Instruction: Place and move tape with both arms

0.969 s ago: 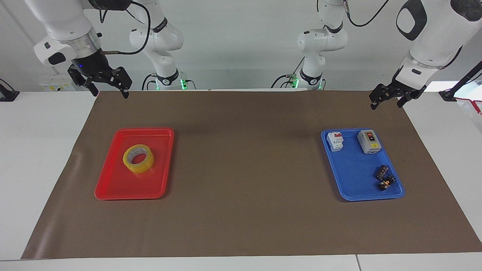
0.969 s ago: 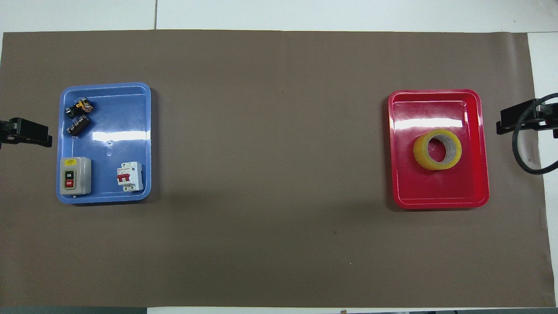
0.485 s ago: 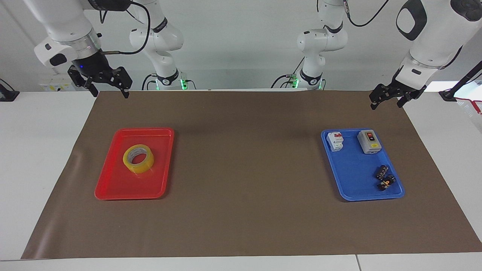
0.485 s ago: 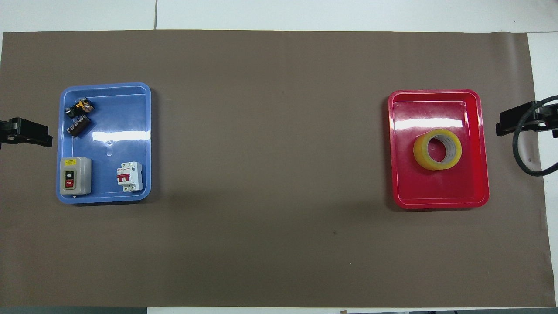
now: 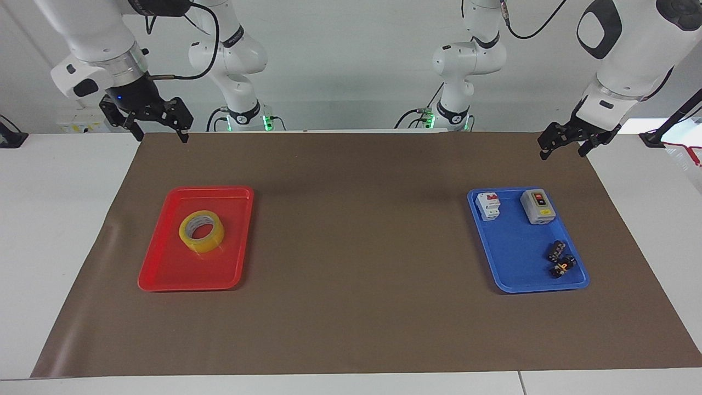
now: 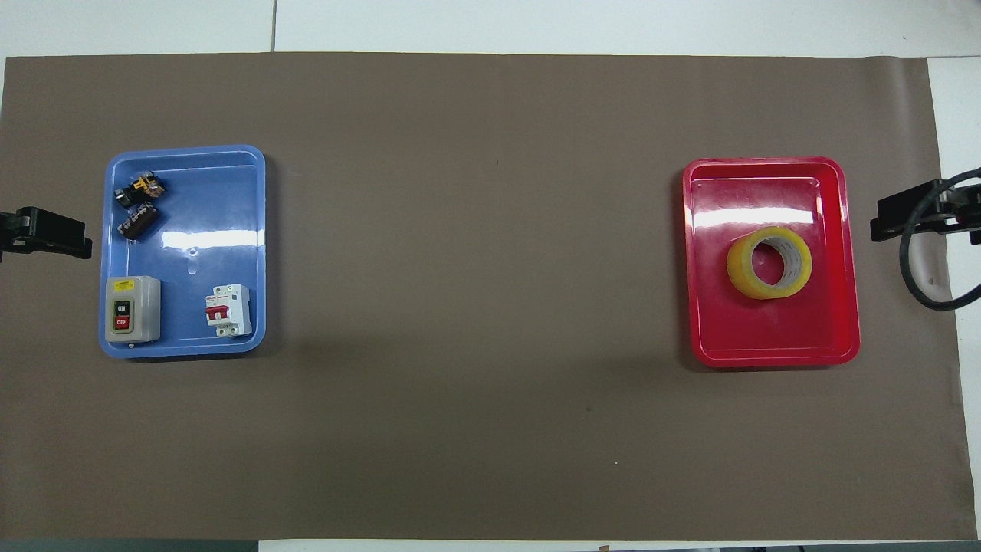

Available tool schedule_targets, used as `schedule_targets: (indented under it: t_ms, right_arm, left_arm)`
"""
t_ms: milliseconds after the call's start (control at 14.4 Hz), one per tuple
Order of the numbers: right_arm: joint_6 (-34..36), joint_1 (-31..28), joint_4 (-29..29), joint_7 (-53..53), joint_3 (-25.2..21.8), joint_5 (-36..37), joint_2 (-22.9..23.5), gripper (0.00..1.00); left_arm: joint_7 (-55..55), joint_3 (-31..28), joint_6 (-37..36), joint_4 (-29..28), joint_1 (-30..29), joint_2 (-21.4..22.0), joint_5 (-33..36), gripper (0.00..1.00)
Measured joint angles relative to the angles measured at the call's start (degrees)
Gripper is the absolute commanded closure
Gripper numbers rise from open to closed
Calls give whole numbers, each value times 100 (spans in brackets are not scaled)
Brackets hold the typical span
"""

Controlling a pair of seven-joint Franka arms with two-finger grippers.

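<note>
one tape (image 5: 201, 231) lies in the red tray (image 5: 164, 269); the blue tray (image 5: 513, 258) holds a switch box (image 5: 537, 207) and breaker (image 5: 487, 206). left gripper (image 5: 562, 145) and right gripper (image 5: 158, 132): jaws wide, empty.

The grey switch box (image 6: 132, 308) in the blue tray (image 6: 230, 230) bears two buttons, the upper one reading "ON" and the red lower one "OFF". A small yellow label sits above them; its print is probably a warning, but it is too small to read.
</note>
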State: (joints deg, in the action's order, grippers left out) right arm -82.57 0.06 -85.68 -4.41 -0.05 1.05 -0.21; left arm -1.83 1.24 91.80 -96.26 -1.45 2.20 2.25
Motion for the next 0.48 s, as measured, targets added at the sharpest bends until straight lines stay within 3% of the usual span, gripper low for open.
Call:
schedule_targets:
  t_ms: [485]
  right_arm:
    - [26, 3, -15, -133, 4, 2, 0, 0]
  left_arm:
    - [0, 0, 0, 0, 0, 0, 0, 0]
